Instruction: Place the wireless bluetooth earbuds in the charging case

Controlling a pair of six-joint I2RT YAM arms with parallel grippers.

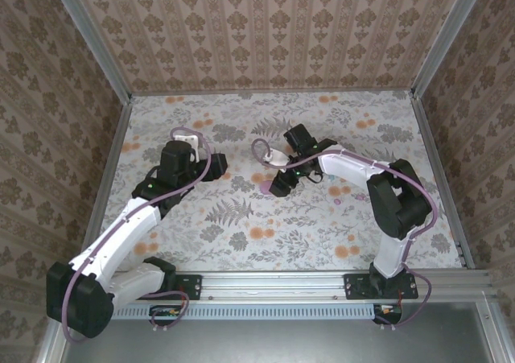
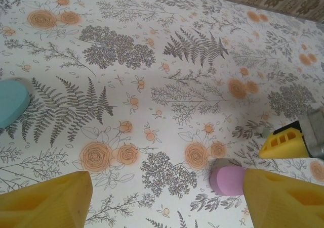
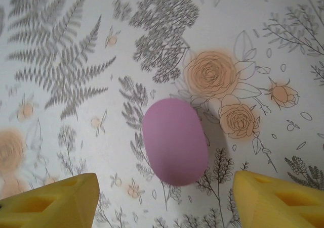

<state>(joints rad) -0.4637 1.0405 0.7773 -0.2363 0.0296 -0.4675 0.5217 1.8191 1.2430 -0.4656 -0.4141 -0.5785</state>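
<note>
A pink charging case [image 3: 174,141], a smooth oval with no open lid showing, lies flat on the flower-printed counter [image 3: 61,46], just beside two orange roses in the print. Where the earbuds lie cannot be told.

The right pincer [image 3: 164,180] hangs over the case with its yellow fingers [image 3: 50,200] spread wide. The case sits between the tips and just ahead of them. Neither finger touches it, and the pincer has hold of nothing.

From overhead, the case is near the middle of the counter, at the tip of the right pincer, whose arm reaches in from the right.

The left pincer [image 2: 164,182] is near, on the other side of the case, and faces it high over the counter. Its fingers are also wide apart, with only bare floral print between them. In the left wrist view, the pink case peeks out from behind the left pincer's right finger, and one yellow finger of the right pincer stands beyond it.

A teal case [image 2: 10,109], cut off by the left edge of that view, rests on the counter well apart from the pink one.

Patterned walls [image 1: 265,33] close the counter in on three sides.
</note>
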